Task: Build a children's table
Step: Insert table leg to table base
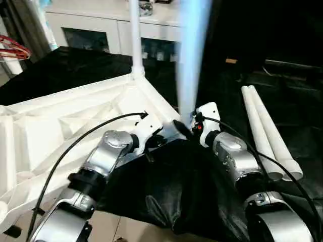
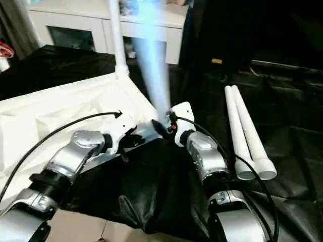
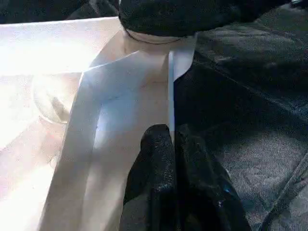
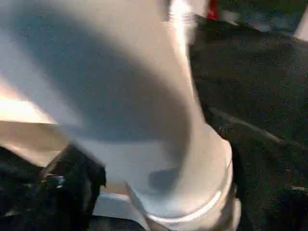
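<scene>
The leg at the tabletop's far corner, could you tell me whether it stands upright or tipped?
Upright: the far leg rises straight from its corner socket.

This looks like a furnished indoor room, home-like or a showroom set up as a robot test space. A white cabinet (image 1: pixel 116 30) with dark glass doors stands along the far wall, well beyond the fingers, with small items on its top. A crinkled black sheet (image 1: pixel 176 196) covers the work surface beneath and around the fingers. Pale bare floor (image 1: pixel 108 229) shows at the sheet's near edge. Red cable loops (image 1: pixel 12 49) lie off to the far left.
</scene>
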### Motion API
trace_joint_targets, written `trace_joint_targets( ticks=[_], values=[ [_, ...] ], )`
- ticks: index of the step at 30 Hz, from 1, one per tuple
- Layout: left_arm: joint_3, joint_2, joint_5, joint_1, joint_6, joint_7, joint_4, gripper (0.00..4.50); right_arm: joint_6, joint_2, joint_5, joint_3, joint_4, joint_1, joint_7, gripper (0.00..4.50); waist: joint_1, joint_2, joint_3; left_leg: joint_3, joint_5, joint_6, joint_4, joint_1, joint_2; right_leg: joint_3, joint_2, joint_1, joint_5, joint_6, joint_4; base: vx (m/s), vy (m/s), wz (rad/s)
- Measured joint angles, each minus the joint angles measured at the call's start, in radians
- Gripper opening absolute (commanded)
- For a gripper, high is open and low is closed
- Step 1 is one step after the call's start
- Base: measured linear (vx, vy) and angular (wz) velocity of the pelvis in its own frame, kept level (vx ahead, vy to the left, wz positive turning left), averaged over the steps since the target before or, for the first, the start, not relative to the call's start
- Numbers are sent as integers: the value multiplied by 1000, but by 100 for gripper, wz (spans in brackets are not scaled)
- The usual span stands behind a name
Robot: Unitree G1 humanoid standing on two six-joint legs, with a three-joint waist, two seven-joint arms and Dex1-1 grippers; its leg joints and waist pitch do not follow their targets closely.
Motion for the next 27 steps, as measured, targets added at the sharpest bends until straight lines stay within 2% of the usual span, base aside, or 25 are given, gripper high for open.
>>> trace_joint_targets(
  ticks=[4,7,8,14,16,18,20,27],
  values=[
    [-5,59,-16,46,-27,-113,-66,0,13,-65,21,46,-66,36,178,389,-1,0,0,0,0,0,-1,-1,0,0,0,0,-1,2,0,0,0,0],
    [-19,80,-29,59,-33,-166,-93,0,29,-81,27,56,-72,41,244,389,-1,0,0,0,0,0,-1,-2,0,0,0,-1,-1,2,-1,0,0,0],
    [-22,84,-29,63,-37,-174,-100,0,33,-81,26,56,-71,42,251,373,0,0,0,0,0,0,-1,-2,0,0,0,-1,-1,2,-1,0,0,0],
    [-24,100,-36,76,-43,-204,-123,0,42,-80,30,51,-56,43,259,330,0,0,0,1,0,0,-1,-4,0,0,0,-4,-1,2,-1,0,0,0],
    [-24,106,-37,82,-43,-213,-132,0,56,-74,48,37,-57,50,260,308,1,0,0,0,0,0,-1,-5,0,0,0,-4,-1,2,-1,0,0,0],
    [-24,113,-40,86,-44,-220,-138,0,65,-73,69,30,-62,62,266,308,1,0,0,1,0,0,-1,-5,0,0,0,-5,-1,2,-1,0,0,0],
    [-24,118,-40,86,-45,-226,-138,0,67,-73,75,19,-68,72,271,283,2,0,0,1,0,0,-1,-5,0,0,0,-5,-1,2,-1,0,0,0],
    [-25,122,-40,89,-51,-238,-139,0,64,-76,102,1,-85,108,282,276,6,0,0,1,0,0,-1,-5,0,0,0,-5,-1,2,-1,0,0,0]
  ],
)
